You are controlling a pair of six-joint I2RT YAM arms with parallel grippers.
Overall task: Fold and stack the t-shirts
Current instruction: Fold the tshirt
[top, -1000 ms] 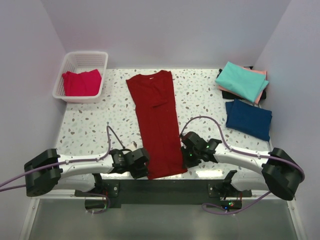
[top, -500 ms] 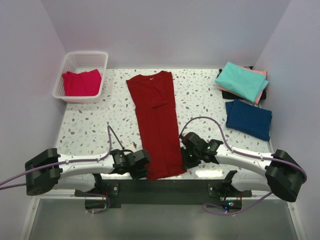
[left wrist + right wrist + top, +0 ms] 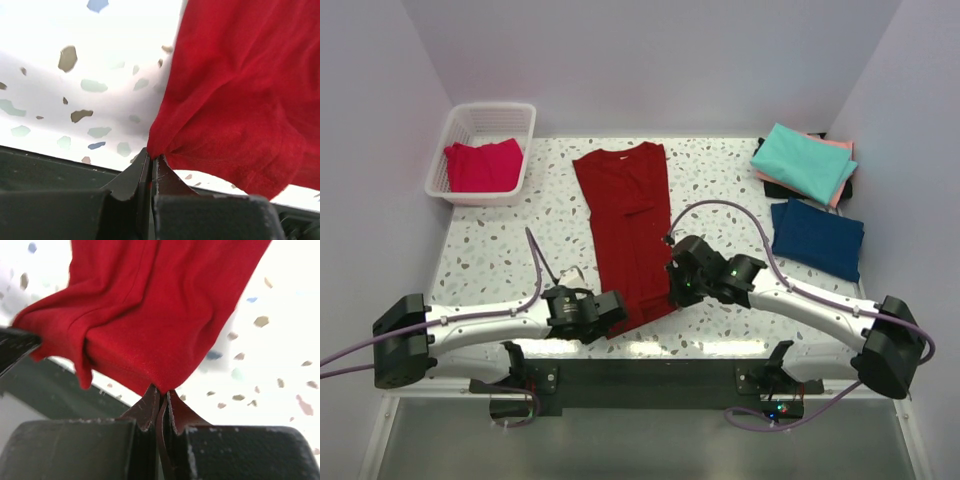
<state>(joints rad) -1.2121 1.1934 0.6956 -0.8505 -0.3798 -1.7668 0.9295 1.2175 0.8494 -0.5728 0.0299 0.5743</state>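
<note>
Both grippers, left (image 3: 616, 306) and right (image 3: 674, 281), have lifted the dark red shirt (image 3: 630, 215)'s hem forward; I'm pinching its corners to fold it.

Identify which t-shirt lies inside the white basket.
The pinkish-red t-shirt, bunched in the basket at the far left. The dark red one is out on the table; the teal, salmon and navy ones sit folded far right.
</note>
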